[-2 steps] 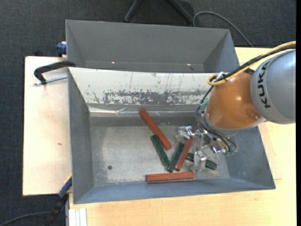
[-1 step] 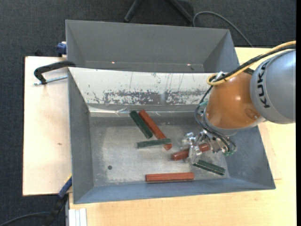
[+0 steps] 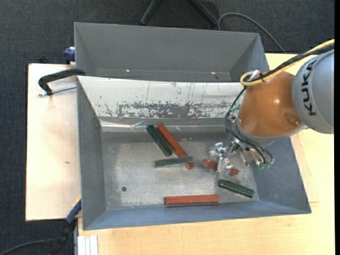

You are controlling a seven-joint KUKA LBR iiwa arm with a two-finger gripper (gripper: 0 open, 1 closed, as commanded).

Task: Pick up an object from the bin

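Note:
My gripper is down near the bin floor at the right side. It stands over a short red bar whose ends stick out to the left and right of it. Just below the gripper, a dark green bar lies on the floor, apart from it. To its left lies another green bar with its right end across a slanted red-brown bar.
A dark green bar and a red-brown bar lie side by side, slanted, near the back middle. A long red bar lies along the front wall. The arm's orange cover and cables hang over the right wall.

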